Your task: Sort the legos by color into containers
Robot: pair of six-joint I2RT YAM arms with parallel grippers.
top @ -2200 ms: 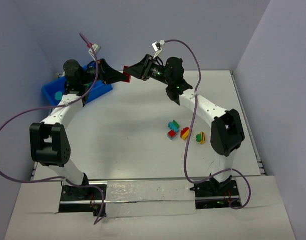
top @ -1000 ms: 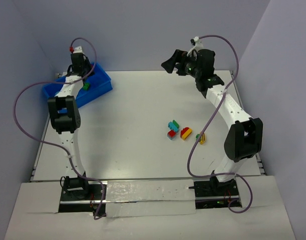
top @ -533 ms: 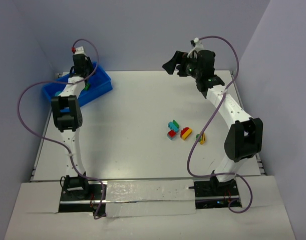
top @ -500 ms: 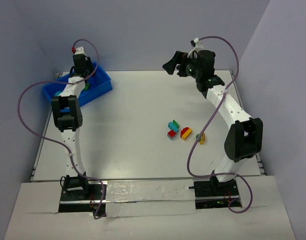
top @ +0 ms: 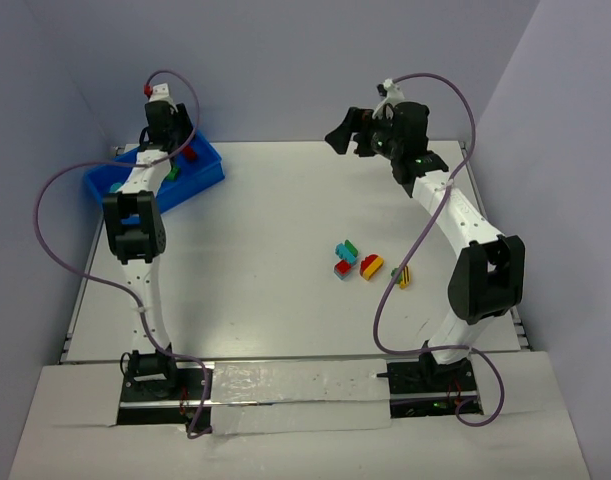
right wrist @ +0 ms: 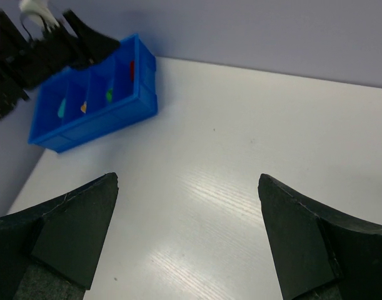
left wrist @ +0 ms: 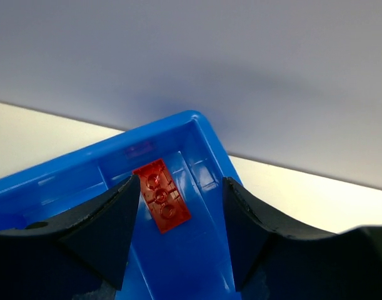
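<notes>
The left gripper (left wrist: 180,180) hangs over the blue bin's (left wrist: 200,122) end compartment, jaws partly apart and gripping nothing. A red brick (left wrist: 160,195) lies below between them. The loose bricks (top: 363,263) sit on the worktop (top: 265,250), nearer the right gripper (right wrist: 188,181), which is wide and empty. No writing is readable.

Far-reaching left hand (left wrist: 179,187) partly spread, raised right hand (right wrist: 187,181) spread wide.
</notes>
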